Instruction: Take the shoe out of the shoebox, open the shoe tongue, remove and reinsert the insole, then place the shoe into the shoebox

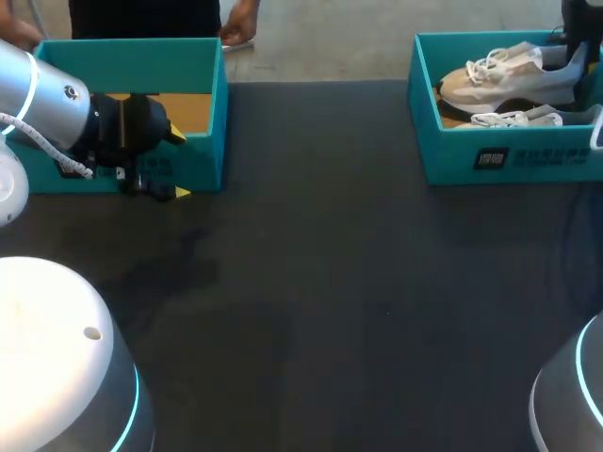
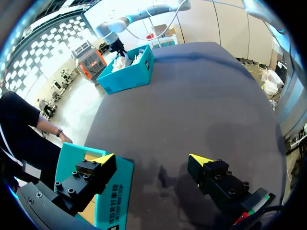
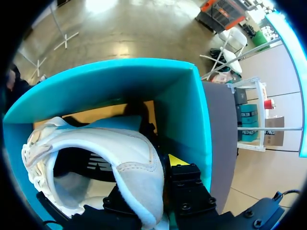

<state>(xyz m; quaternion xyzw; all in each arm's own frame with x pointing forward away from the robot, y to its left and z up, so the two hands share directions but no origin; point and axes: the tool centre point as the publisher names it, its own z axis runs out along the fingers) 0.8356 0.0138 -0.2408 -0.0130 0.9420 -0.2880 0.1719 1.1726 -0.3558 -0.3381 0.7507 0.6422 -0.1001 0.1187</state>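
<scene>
Dark table (image 1: 358,282), two arms at work. At ten o'clock the left gripper (image 1: 178,165) slants down, fingers spread wide astride the front wall of the left box (image 1: 132,52). At two o'clock the right gripper (image 3: 165,165) reaches down into the right box (image 1: 509,160), fingers pinching the heel rim of the shoe (image 1: 509,80) lying inside.

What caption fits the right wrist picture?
The right pincer pinches the heel of a white shoe inside the teal box.

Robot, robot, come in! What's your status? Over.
Left claw open by the left box. Right claw shut on the shoe heel, inside shoebox. Second shoe lies alongside.
</scene>
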